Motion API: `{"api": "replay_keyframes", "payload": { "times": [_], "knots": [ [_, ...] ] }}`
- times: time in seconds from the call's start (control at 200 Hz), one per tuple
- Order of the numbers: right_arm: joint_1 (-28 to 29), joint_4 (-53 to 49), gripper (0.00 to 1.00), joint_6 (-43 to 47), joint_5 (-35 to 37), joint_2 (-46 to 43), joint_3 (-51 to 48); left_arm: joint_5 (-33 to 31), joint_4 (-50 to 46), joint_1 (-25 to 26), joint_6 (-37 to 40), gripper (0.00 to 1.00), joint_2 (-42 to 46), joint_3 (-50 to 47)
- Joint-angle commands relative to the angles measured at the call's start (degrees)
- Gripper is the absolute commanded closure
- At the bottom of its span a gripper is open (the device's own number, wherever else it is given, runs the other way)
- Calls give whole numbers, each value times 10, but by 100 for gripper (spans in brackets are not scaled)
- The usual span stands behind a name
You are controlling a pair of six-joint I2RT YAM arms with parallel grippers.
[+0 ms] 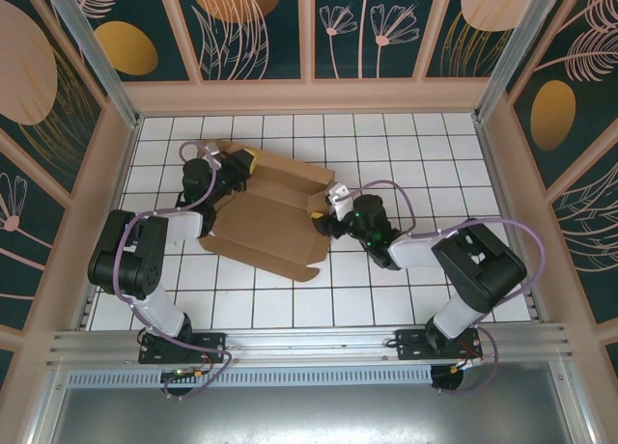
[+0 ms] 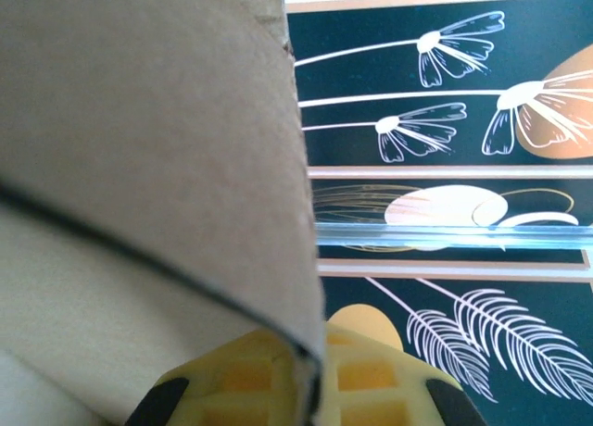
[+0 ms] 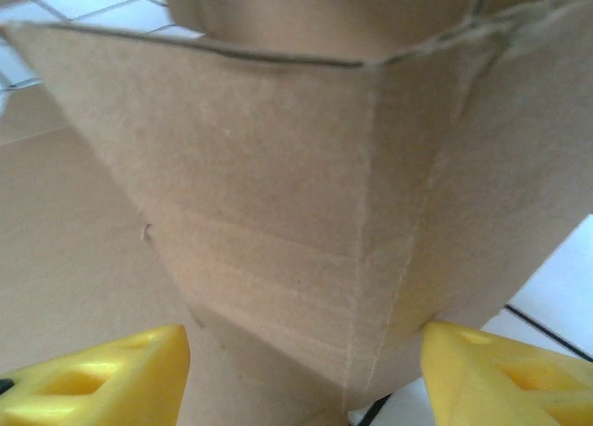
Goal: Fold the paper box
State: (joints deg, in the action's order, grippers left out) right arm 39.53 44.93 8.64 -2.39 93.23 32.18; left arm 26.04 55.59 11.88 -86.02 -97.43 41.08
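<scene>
Cardboard status: the paper box lies part-folded on the white tiled table, with one gripper at each end of it. Left gripper sits at the far left corner of the box, and the bulk of the sheet spreads to its right and back toward the arm bases. Left wrist view: left gripper is closed, its yellow fingers pinched together on the edge of a raised flap of the box. That flap rises from between them, up and to the left. Right gripper is at the right edge of the box, with the sheet lying to its left. Right wrist view: right gripper has its yellow fingers well apart. A creased, upturned panel of the box stands directly ahead of them, its lower corner dipping into the gap between them. Whether either finger touches the panel cannot be told.
</scene>
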Motion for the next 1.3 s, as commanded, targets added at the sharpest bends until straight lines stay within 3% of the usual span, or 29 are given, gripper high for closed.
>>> {"api": "replay_keyframes", "payload": {
  "times": [0.0,0.18,0.37,0.49,0.586,0.686,0.736,0.836,1.086,1.296],
  "knots": [
    [19,60,33,-10,185,30,37,-3,23,0,-8,100,12,-17],
    [21,41,35,0,263,69,80,-11,13,-1,-11,100,16,-26],
    [12,61,43,23,250,75,84,-17,-16,-1,-7,100,22,-24],
    [1,52,52,21,237,82,92,-29,-38,-1,-7,100,30,-22],
    [-2,45,67,15,239,91,96,-44,-60,2,-5,100,38,-20],
    [-2,23,71,5,254,104,112,-62,-87,9,-2,100,51,-16],
    [-2,0,73,-2,270,110,127,-73,-105,13,-3,100,58,-14],
    [-1,-57,86,-25,339,131,173,-98,-137,23,-11,100,71,-9],
    [7,-168,100,-61,452,183,276,-143,-223,51,-34,100,81,20],
    [19,-218,100,-19,523,243,343,-165,-271,64,-43,100,83,43]
  ]
}}
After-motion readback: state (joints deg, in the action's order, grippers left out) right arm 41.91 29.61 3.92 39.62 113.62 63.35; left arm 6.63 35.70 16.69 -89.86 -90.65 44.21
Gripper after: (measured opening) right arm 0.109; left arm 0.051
